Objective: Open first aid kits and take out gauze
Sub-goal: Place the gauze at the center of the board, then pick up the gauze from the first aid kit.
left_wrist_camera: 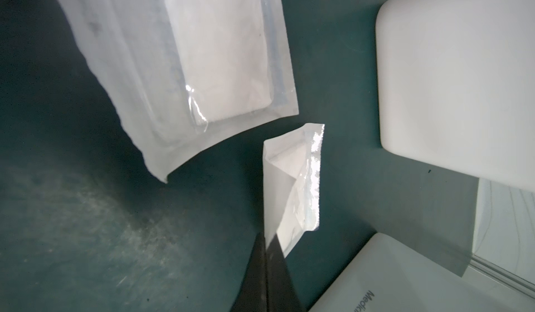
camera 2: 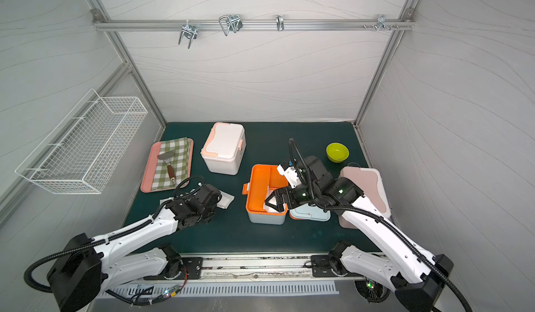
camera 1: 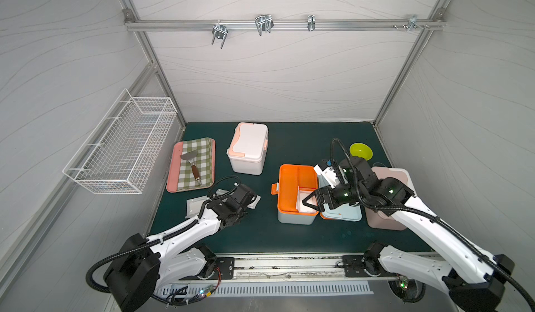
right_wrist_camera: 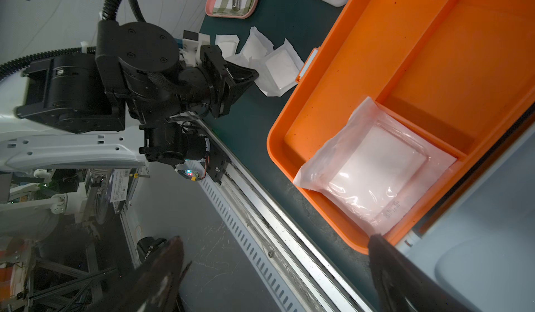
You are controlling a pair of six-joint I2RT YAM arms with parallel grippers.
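Gauze packets (camera 1: pixel 193 206) lie on the desk (camera 1: pixel 260 232) at lower left of both top views, beside the left fingers (left_wrist_camera: pixel 266 281), which pinch one folded packet (left_wrist_camera: pixel 289 186) tight. Above them in the frame the white kit (camera 1: pixel 247 148) stands closed. Centre-right, the blue kit (camera 1: pixel 295 218) is open; another packet (right_wrist_camera: pixel 373 165) rests in its orange tray (right_wrist_camera: pixel 434 50) under the wide-spread right fingers (right_wrist_camera: pixel 399 273). The pink kit (camera 1: pixel 376 218) sits rightmost.

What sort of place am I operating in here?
Probably a robot test cell rather than a clinic: white panels on an aluminium frame, a rail carrying the left arm and right arm, and a green mat.
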